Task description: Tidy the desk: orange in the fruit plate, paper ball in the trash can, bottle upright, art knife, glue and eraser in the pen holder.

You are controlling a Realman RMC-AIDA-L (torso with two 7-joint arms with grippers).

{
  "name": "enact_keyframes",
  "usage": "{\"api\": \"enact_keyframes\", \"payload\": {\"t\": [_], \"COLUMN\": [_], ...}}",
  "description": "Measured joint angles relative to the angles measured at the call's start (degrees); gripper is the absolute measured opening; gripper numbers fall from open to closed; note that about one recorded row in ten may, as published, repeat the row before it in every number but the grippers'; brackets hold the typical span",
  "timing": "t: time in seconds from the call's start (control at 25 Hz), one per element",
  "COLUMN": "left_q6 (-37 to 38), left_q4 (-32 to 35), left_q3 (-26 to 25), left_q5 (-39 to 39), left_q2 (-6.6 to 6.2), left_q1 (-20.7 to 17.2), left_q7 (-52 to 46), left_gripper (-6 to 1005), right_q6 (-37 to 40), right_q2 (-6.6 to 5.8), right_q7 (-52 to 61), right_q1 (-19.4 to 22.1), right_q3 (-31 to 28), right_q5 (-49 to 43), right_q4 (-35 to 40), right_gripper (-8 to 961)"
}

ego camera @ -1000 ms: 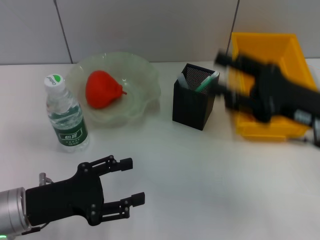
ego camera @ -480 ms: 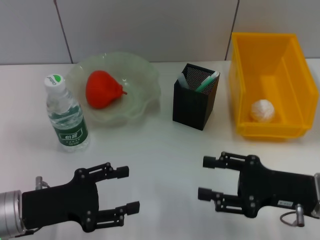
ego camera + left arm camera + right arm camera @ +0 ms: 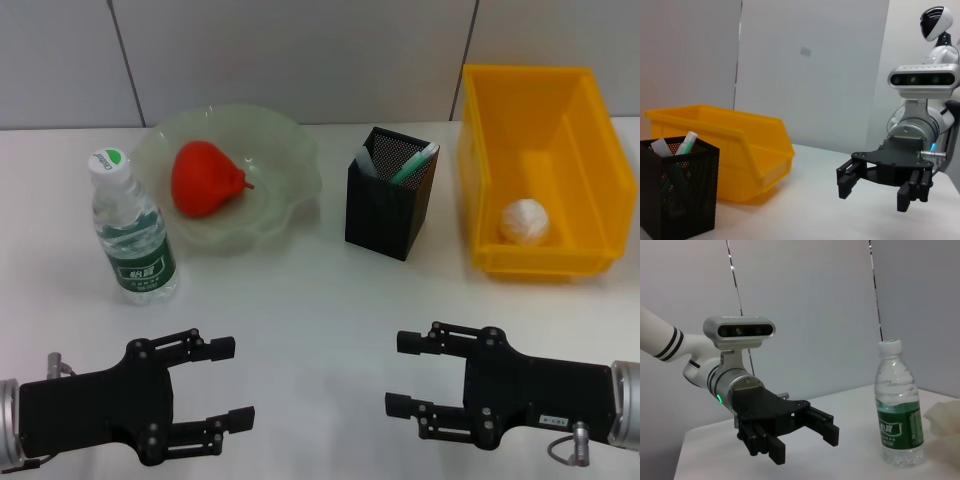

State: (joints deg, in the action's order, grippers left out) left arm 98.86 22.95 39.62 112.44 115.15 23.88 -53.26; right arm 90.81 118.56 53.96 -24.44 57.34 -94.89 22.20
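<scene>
The orange point(image 3: 205, 178) lies in the fruit plate point(image 3: 290, 150). The bottle point(image 3: 132, 230) point(image 3: 897, 410) stands upright left of the plate. The paper ball point(image 3: 525, 222) rests inside the trash can point(image 3: 480, 150) point(image 3: 740, 150). A green-and-white stick point(image 3: 412, 163) and a pale item poke out of the pen holder point(image 3: 388, 205) point(image 3: 680, 190); I cannot tell which is the art knife or the glue. The eraser is out of view. My left gripper point(image 3: 232, 382) point(image 3: 805, 437) and right gripper point(image 3: 400, 373) point(image 3: 880, 185) hover open and empty near the table's front edge, facing each other.
The white table point(image 3: 320, 290) runs back to a grey panelled wall. The pen holder stands between the plate and the trash can. A corner of the plate point(image 3: 942, 417) shows beside the bottle in the right wrist view.
The right arm has swung back from over the trash can to the table's front right, leaving the paper ball in the can. The left gripper has drawn back slightly toward the near edge.
</scene>
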Motion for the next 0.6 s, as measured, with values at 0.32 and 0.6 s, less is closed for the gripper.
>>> {"api": "enact_keyframes", "payload": {"t": [0.32,0.6], "left_q6": [0.1,-0.2], "left_q4": [0.8,0.8], "left_q3": [0.0,0.0], "left_q5": [0.1,0.1], "left_q2": [-0.11,-0.1], "left_q1": [0.0,0.0], "left_q7": [0.0,0.0], "left_gripper": [786,786], "right_q6": [-0.5,-0.7], "right_q2": [0.2,0.27], "right_q7": [0.0,-0.3], "right_q1": [-0.4,-0.6], "right_q3": [-0.1,-0.2], "right_q5": [-0.1,-0.2], "right_q4": [0.0,0.2], "right_gripper": [696,696]}}
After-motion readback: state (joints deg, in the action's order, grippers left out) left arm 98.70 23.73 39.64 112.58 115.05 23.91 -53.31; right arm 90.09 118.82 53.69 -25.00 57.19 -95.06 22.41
